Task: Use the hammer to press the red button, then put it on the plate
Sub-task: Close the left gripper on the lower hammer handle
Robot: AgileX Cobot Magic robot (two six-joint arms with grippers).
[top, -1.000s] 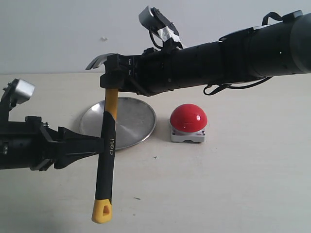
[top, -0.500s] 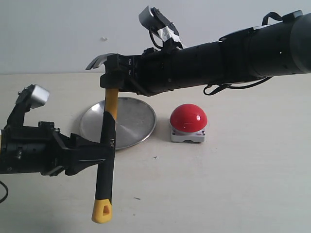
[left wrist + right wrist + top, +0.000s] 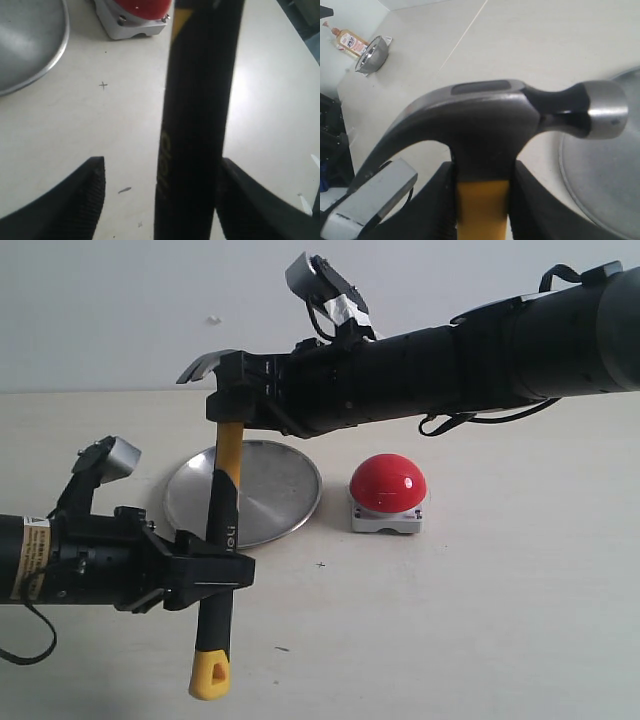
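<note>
The claw hammer (image 3: 219,532) has a dark grey head and a handle that is yellow under the head, black with pale lettering along the grip, and yellow at the looped end. The glossy dome button (image 3: 388,483) is red on a pale grey base. The round metal plate (image 3: 285,495) is brushed silver, and the tabletop (image 3: 480,620) is cream.

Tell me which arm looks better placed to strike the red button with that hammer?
Likely the left: its open jaws straddle the hammer low on the handle, ready to close for a swinging hold. The right jaws clamp just under the head, though the button sits on that side.
</note>
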